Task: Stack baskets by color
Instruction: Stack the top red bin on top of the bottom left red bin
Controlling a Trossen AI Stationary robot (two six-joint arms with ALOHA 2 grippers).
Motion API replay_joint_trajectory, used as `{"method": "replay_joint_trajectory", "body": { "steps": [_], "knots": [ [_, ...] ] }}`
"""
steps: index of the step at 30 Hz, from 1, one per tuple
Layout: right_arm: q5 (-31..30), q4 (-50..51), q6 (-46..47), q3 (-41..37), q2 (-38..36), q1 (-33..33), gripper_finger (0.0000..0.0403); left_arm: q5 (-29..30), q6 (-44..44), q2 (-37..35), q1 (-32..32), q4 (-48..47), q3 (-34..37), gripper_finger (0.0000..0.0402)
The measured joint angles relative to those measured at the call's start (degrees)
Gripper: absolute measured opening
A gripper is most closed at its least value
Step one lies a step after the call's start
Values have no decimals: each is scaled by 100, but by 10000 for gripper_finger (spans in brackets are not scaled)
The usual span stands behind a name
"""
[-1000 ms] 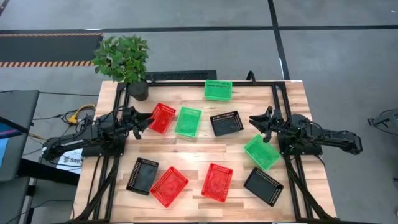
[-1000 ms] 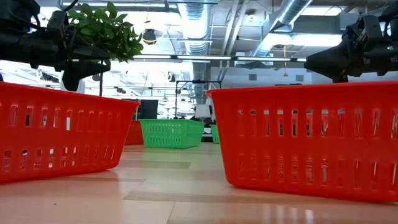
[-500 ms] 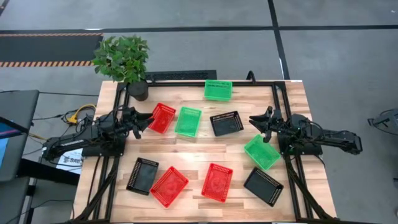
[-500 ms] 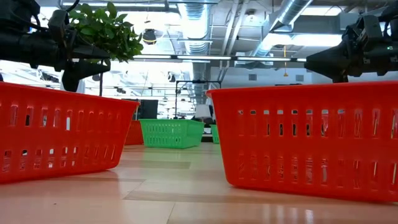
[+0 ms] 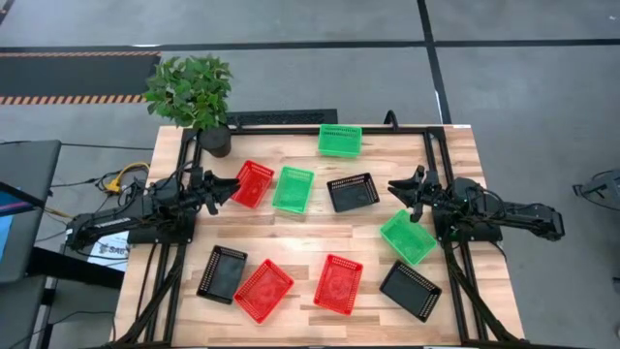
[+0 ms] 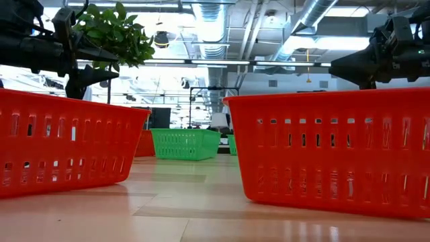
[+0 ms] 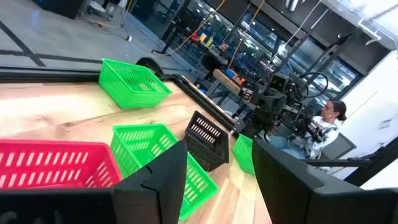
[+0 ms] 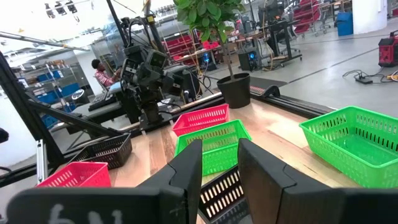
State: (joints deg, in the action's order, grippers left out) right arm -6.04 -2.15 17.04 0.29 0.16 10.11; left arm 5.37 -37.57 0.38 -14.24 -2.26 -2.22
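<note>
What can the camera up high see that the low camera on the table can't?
Only the high view shows the three black baskets, the plant's pot and the whole table. Only the low view shows the room's ceiling pipes beyond the table. Both show red baskets, green baskets, the plant's leaves, and the open left gripper and right gripper, neither holding anything.
</note>
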Motion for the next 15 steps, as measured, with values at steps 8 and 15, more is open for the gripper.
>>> {"method": "replay_joint_trajectory", "body": {
  "steps": [8, 15],
  "knots": [
    [0, 0, -2, 0, -2, 0, 124, -90, -1612, 0, 0, 1525, 13, 169],
    [1, -56, 147, -2, 0, 1, 124, -758, -2407, 347, 153, 2414, -318, 169]
  ]
}}
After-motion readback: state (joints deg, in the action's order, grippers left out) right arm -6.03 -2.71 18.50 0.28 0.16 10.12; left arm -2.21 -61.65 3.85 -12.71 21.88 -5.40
